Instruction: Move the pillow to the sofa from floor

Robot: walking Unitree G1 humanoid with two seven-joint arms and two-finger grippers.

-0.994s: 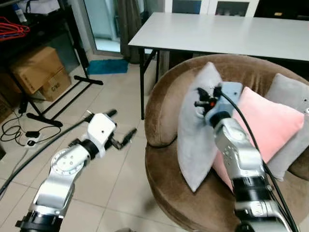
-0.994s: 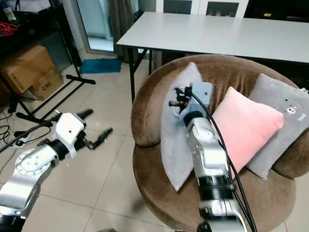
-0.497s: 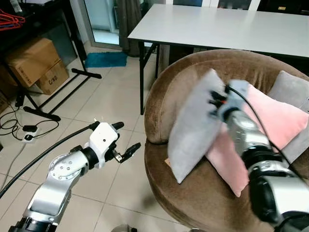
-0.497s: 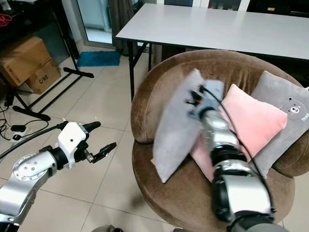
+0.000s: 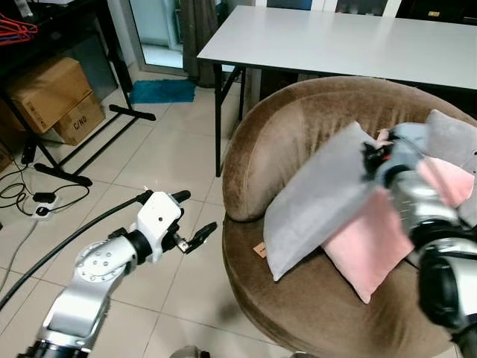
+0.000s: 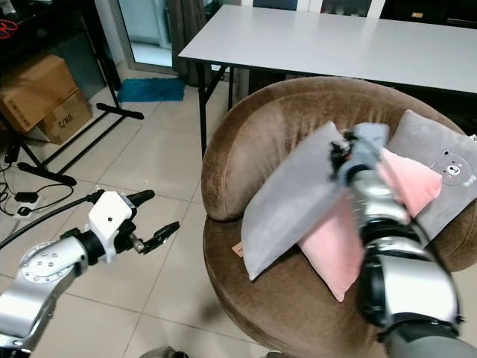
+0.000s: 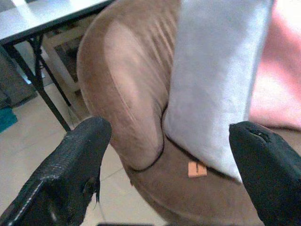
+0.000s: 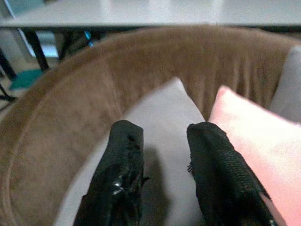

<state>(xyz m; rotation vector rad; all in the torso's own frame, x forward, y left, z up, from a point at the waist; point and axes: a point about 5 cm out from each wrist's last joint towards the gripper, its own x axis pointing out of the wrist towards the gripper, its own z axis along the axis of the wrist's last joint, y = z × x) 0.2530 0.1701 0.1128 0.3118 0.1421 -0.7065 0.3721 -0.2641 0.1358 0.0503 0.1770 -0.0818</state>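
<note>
The grey pillow (image 5: 320,198) lies on the round brown sofa (image 5: 276,149), tilted so that its lower corner rests on the seat cushion while its upper edge leans back toward the sofa's curved backrest and against the pink pillow (image 5: 369,242) just beside it. The right arm reaches forward from the lower right over the sofa seat, its silver forearm blurred, with the right gripper (image 8: 162,160) at the pillow's upper edge; in the right wrist view its two black fingers (image 8: 120,174) stand slightly apart with the grey fabric lying between and beneath them, and I cannot tell whether they grip the cloth or merely rest on it. A second grey pillow (image 6: 436,168) with a small bear print sits at the far right of the sofa, touching the pink one. The left arm is bent at the elbow and held out over the tiled floor (image 5: 149,156) to the left of the sofa, well apart from it; the left gripper (image 5: 195,224) points toward the sofa with its fingers (image 7: 70,165) spread wide and nothing between them. A white tabletop (image 5: 335,37) stands behind the sofa, and cardboard boxes (image 5: 52,97) sit at the far left.
</note>
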